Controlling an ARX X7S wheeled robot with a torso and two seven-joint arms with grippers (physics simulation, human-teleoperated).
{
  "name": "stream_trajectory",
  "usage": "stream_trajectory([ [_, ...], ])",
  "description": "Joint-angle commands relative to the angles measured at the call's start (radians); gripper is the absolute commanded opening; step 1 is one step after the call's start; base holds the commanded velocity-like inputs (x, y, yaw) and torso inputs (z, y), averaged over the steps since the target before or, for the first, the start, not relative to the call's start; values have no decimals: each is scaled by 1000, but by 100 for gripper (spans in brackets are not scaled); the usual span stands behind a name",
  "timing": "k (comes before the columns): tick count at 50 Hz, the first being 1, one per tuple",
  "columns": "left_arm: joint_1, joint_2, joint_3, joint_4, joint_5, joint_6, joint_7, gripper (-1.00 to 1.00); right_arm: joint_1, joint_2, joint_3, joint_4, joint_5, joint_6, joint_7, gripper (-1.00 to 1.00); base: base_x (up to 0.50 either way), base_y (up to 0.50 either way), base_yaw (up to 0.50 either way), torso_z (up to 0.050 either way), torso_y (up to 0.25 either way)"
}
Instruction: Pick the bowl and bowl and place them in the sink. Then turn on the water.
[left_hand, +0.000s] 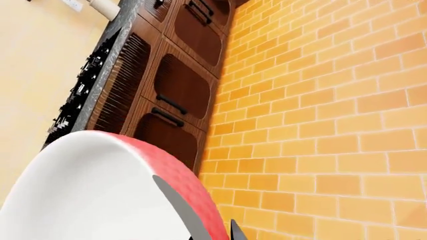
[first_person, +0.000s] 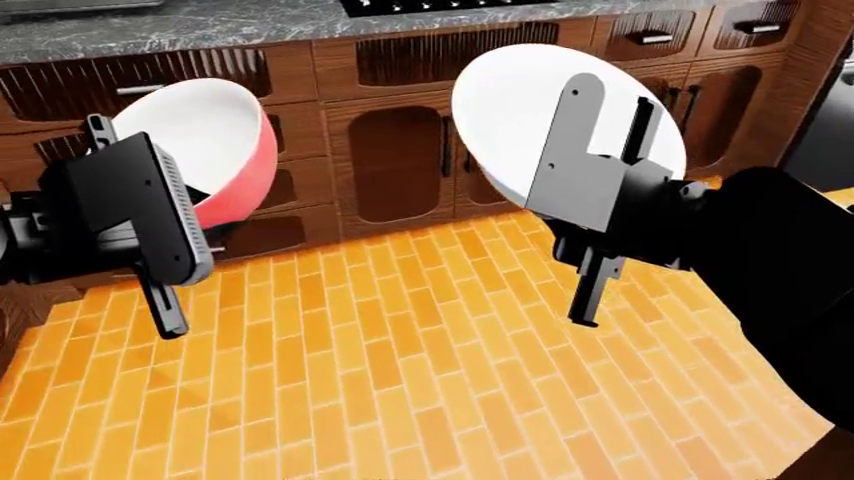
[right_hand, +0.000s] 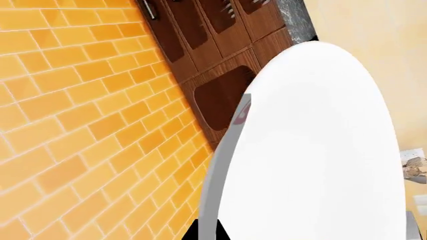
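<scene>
My left gripper (first_person: 200, 205) is shut on the rim of the red bowl (first_person: 220, 150), white inside, and holds it tilted in the air at the left of the head view. In the left wrist view the red bowl (left_hand: 100, 195) fills the lower part, its rim pinched at the gripper (left_hand: 210, 232). My right gripper (first_person: 607, 130) is shut on the rim of the wide all-white bowl (first_person: 514, 90), held up on edge at the right. In the right wrist view the white bowl (right_hand: 313, 150) fills the right part of the picture, with the gripper (right_hand: 207, 230) at its rim. The sink is out of view.
Dark wood cabinets (first_person: 400, 150) with black handles stand ahead under a grey stone counter (first_person: 200, 25) that carries a black cooktop (first_person: 441, 5). The floor (first_person: 400, 360) is orange brick tile. A dark appliance side (first_person: 821, 120) shows at the far right.
</scene>
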Motion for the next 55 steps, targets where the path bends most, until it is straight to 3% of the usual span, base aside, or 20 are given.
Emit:
stream_trajectory([
  [1,-8,-4,-32,12,-18,19,-8,-100,4,1,5,-2,-17,-5,3,-100,-3,-11,500,0,0],
  [55,5,-7,-7,7,40,60,-36,-100,-12,-11,3,7,-14,-20,12,-100,-1,-10,500,0,1],
])
